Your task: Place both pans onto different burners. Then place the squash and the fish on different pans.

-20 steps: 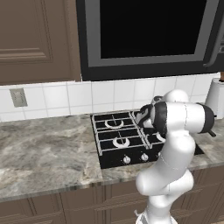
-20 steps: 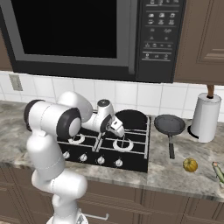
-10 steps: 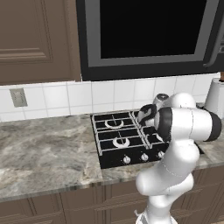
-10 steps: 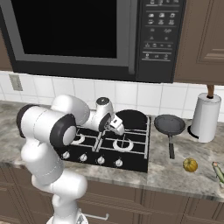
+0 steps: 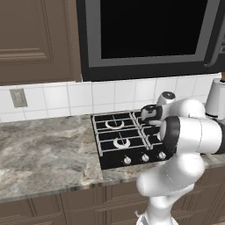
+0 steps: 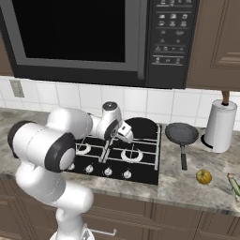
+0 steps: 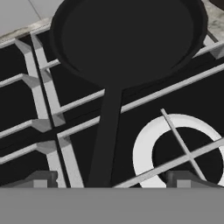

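Released and spread wide, my pincer point(image 6: 127, 136) hangs over the hob, just above the handle of one pan point(image 7: 127, 39) sitting on a rear burner. A second pan point(image 6: 181, 134) rests on the tabletop point(image 6: 187, 185) right of the hob, the squash point(image 6: 234, 183) nearer the edge.

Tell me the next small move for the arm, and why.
Probably lift the open gripper clear of the hob and swing right toward the second pan, which sits on the counter beside the hob. The first pan already rests on the rear right burner, its handle free between the spread fingertips, so one pan seems placed and the other not yet.
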